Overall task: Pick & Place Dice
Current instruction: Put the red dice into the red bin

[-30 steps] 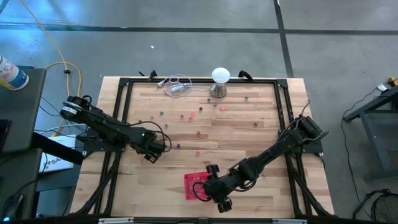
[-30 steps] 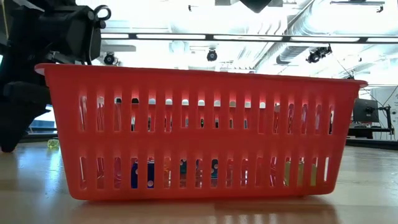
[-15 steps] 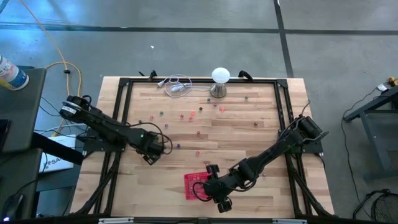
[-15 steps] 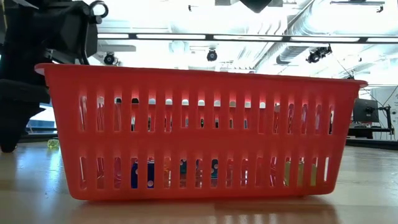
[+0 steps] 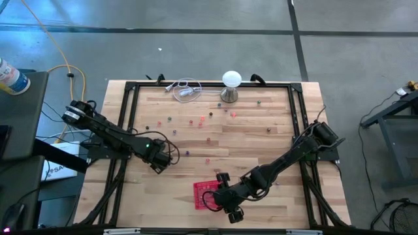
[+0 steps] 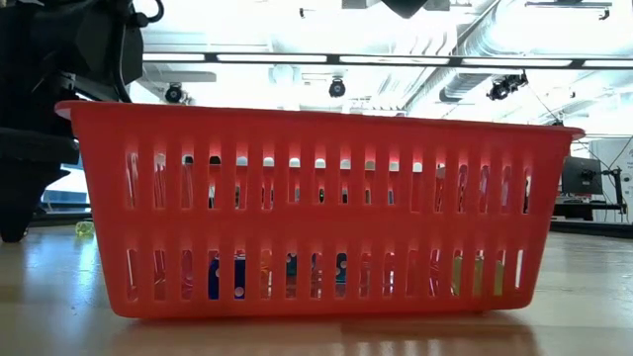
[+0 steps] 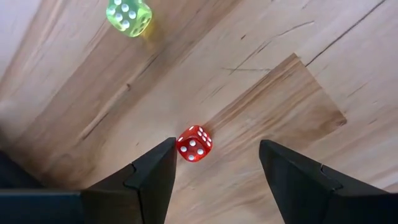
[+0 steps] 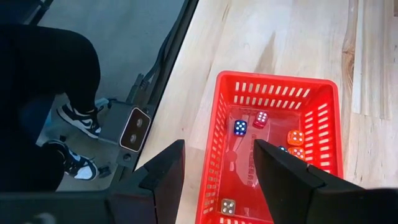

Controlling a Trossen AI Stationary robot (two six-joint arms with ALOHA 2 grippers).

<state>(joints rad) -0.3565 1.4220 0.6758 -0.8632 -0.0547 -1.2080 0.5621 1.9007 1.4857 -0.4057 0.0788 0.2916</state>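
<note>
My left gripper is open and low over the wood on the table's left side. A red die lies on the table between its fingers, close beside one fingertip; touching or not, I cannot tell. A green die lies just beyond it. My right gripper hangs open above the red slotted basket at the near edge. The basket holds several dice: blue, red, orange and a pale one. More dice are scattered across the middle and far part of the table.
A white ball-topped stand and a coil of cable sit at the far edge. A black frame borders the table. In the right wrist view a person's legs and shoes stand beside the near edge. The basket fills the low view.
My left gripper has shifted a little toward the table's left edge; in the low view its dark bulk slides leftward. My right gripper and the basket have stayed put.
</note>
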